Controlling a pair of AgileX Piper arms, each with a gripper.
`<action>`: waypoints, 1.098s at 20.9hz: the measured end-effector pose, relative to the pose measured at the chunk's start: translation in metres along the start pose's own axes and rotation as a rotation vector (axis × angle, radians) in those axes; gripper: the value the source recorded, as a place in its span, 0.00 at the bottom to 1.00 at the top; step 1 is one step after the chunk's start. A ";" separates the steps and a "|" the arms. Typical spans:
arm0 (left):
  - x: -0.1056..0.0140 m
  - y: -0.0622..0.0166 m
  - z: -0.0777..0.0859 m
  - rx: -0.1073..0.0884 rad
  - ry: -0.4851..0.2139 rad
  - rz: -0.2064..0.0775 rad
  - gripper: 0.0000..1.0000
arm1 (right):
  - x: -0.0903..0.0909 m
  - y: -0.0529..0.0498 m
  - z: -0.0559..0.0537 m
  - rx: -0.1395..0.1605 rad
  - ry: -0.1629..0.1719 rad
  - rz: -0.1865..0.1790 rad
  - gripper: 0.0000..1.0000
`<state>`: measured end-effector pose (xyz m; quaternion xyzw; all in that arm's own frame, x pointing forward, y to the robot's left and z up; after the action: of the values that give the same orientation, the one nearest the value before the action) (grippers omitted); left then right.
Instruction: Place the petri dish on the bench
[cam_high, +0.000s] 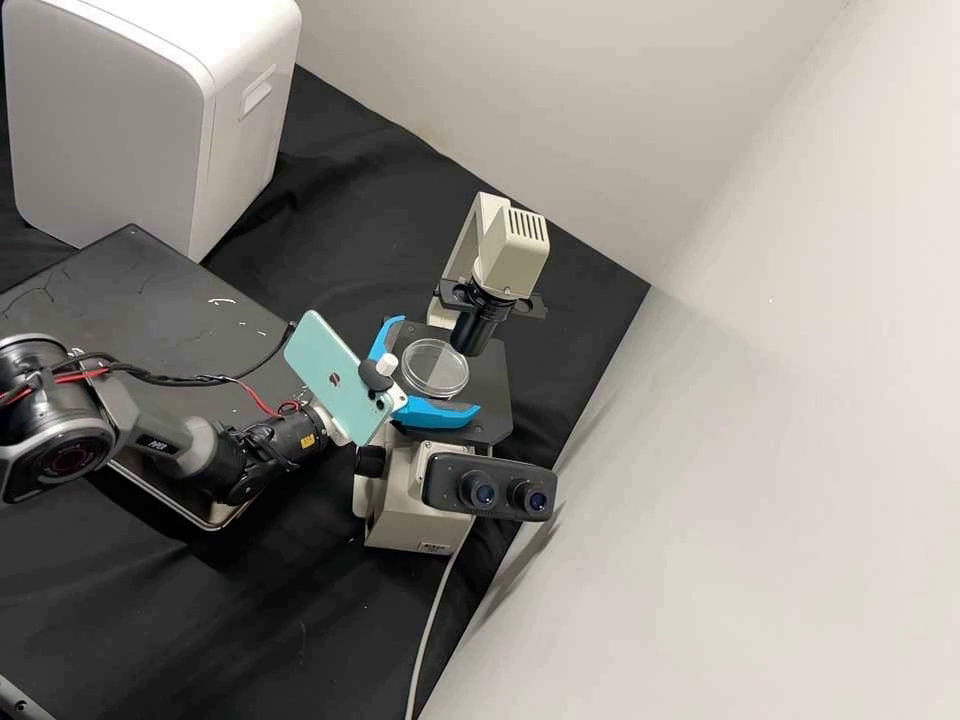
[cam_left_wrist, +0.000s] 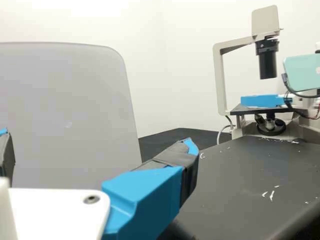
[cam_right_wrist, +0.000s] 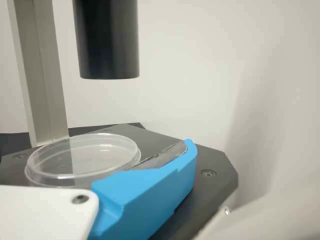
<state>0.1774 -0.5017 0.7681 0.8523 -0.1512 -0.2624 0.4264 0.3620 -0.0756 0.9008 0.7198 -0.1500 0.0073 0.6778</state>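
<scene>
The clear petri dish (cam_high: 434, 367) lies on the black stage (cam_high: 497, 405) of a beige microscope, just below its black tube (cam_high: 473, 327). My right gripper (cam_high: 437, 366) comes in from the left and stands open, one blue finger on each side of the dish at stage level. In the right wrist view the dish (cam_right_wrist: 82, 157) rests beside one blue finger (cam_right_wrist: 150, 187); whether they touch I cannot tell. My left gripper (cam_left_wrist: 95, 145) is open with nothing held, low by a dark slab (cam_left_wrist: 250, 185), facing a white box (cam_left_wrist: 65, 110).
The white box (cam_high: 140, 110) stands at the back left, and the dark slab (cam_high: 130, 300) lies in front of it. The microscope's eyepieces (cam_high: 490, 488) face the front. A pale wall (cam_high: 780, 450) runs close along the right. A white cable (cam_high: 430, 620) trails forward.
</scene>
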 end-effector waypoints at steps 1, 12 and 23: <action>0.000 0.0000 0.000 0.000 0.000 0.000 1.00 | 0.003 -0.001 0.000 -0.013 0.001 0.001 1.00; 0.000 0.0002 0.000 0.000 -0.001 0.002 1.00 | 0.019 -0.008 0.000 -0.029 -0.009 0.022 0.00; 0.000 0.0002 0.000 0.000 -0.001 0.002 1.00 | 0.022 -0.008 0.001 -0.027 -0.001 0.027 0.00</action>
<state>0.1774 -0.5018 0.7682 0.8521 -0.1522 -0.2622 0.4267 0.3845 -0.0805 0.8976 0.7084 -0.1602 0.0139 0.6872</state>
